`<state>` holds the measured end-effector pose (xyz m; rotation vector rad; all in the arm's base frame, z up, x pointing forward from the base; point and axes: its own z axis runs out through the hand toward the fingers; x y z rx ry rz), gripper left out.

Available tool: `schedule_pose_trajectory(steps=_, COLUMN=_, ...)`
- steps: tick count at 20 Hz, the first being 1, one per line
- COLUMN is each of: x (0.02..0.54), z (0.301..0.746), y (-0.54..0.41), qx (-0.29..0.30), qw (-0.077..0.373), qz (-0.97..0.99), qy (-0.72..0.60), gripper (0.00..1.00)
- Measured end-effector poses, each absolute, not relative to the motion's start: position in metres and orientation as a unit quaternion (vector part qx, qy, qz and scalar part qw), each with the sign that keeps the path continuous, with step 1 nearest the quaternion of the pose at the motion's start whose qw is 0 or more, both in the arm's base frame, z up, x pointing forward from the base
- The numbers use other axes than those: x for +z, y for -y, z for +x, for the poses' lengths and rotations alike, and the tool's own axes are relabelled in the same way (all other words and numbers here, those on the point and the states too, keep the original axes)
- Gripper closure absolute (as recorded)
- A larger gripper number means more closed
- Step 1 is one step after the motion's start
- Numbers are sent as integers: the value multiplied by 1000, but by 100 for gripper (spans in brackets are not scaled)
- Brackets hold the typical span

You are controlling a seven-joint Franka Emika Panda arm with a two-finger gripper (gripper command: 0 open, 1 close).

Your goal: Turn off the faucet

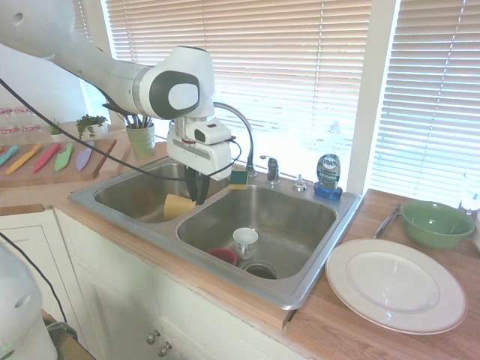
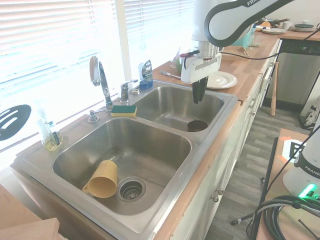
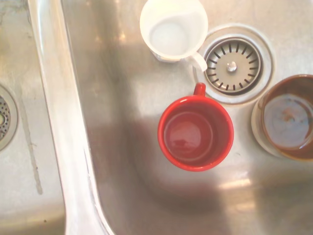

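Sink basins: two. Faucets: one. Cups: four — one yellow, one white, one red, one brown. Sponges: one. Blue soap bottles: one. Pump bottles: one. Plates: several. Green bowls: one. Potted plants: one.

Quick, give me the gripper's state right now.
Gripper: fingers look shut, holding nothing, hanging over the sink basin with the mugs, away from the faucet.
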<state>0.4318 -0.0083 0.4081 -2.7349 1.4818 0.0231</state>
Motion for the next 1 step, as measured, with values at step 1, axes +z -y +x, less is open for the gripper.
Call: schedule_pose_trajectory(steps=1, x=409, z=432, y=8, qx=6, qw=16, qz=-879, qy=-476, gripper=0)
